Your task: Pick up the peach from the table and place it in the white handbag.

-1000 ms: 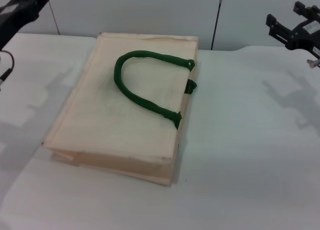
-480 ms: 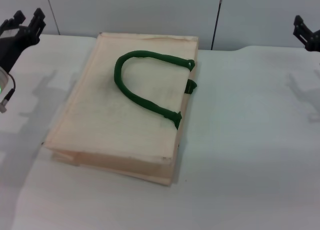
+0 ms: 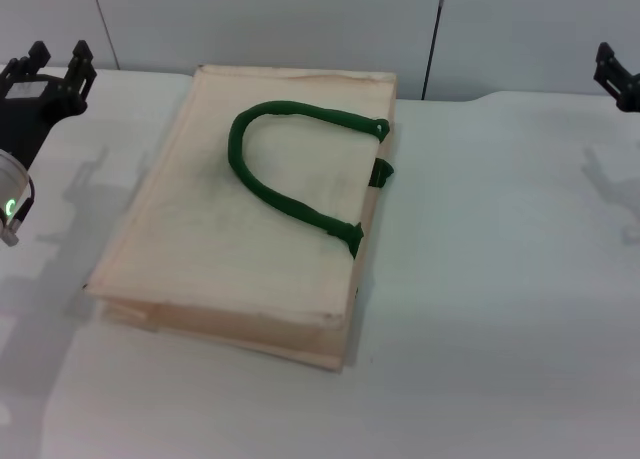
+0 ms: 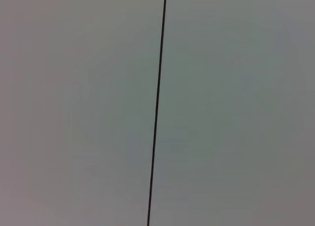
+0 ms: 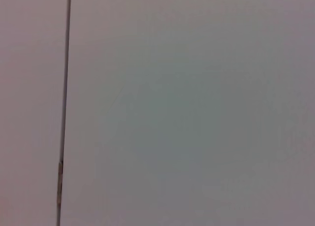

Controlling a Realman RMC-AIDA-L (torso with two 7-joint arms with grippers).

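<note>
Peach nowhere in sight; white handbag [image 3: 245, 229] flat on table [image 3: 480, 279], green handle [image 3: 290, 174] on top.

Left pincer [image 3: 50, 69] spread, raised at far left; right pincer [image 3: 618, 77] at far right, state unclear. Likely finished; otherwise, locating the fruit.

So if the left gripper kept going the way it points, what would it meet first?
Probably the grey wall panel: the left gripper points away over the table's far edge, and its wrist view shows only wall. Depth is unclear.

The white handbag [image 3: 240, 239] is plain cream with a faint brownish tinge along its far edge, and its rope handle [image 3: 275, 184] is dark green. The surface [image 3: 500, 279] beside the handbag is plain white. The left end effector [image 3: 55, 64] is black.
</note>
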